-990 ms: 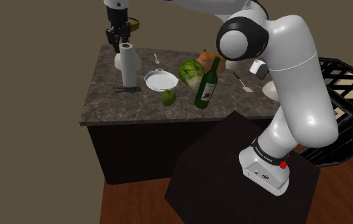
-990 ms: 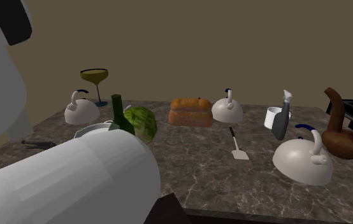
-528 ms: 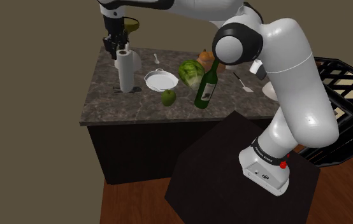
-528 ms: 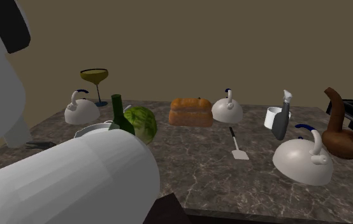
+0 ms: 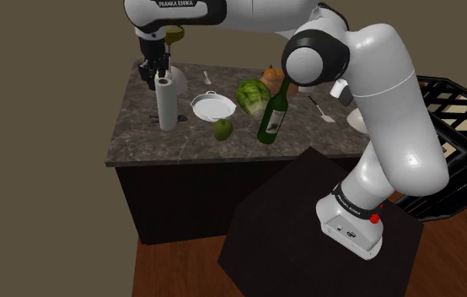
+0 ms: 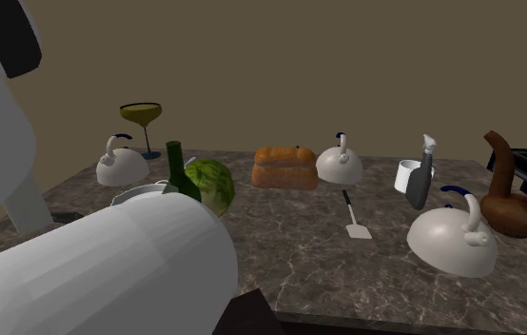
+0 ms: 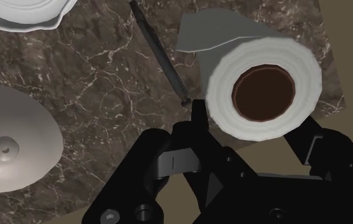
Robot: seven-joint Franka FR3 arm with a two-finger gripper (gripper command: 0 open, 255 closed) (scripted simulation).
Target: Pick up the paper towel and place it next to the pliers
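Paper towel (image 5: 166, 105) is seen as an upright white roll near the front edge of the marbled table (image 5: 139, 139), toward the shoulder view's left. Its top rim is clasped by the tool (image 7: 248, 124), whose fingers (image 7: 197, 118) are closed onto it from either side of the brown core. Whether the base rests on the table or hangs just clear cannot be told.

The roll is judged light and soft, so its windings may be dented by a hard squeeze. A hold across the upper rim is thought sound, though so tall a thing may be swung if carried fast.

A slim dark bar, taken to be the pliers (image 7: 159, 57), is seen lying just beside the roll. A white pan (image 5: 213, 106), a green apple (image 5: 222, 128) and a dark bottle (image 5: 274, 110) are set further toward the shoulder view's right, and a white kettle (image 7: 9, 146) is found near. None is judged to bar a set-down, provided the pliers are not stood upon.
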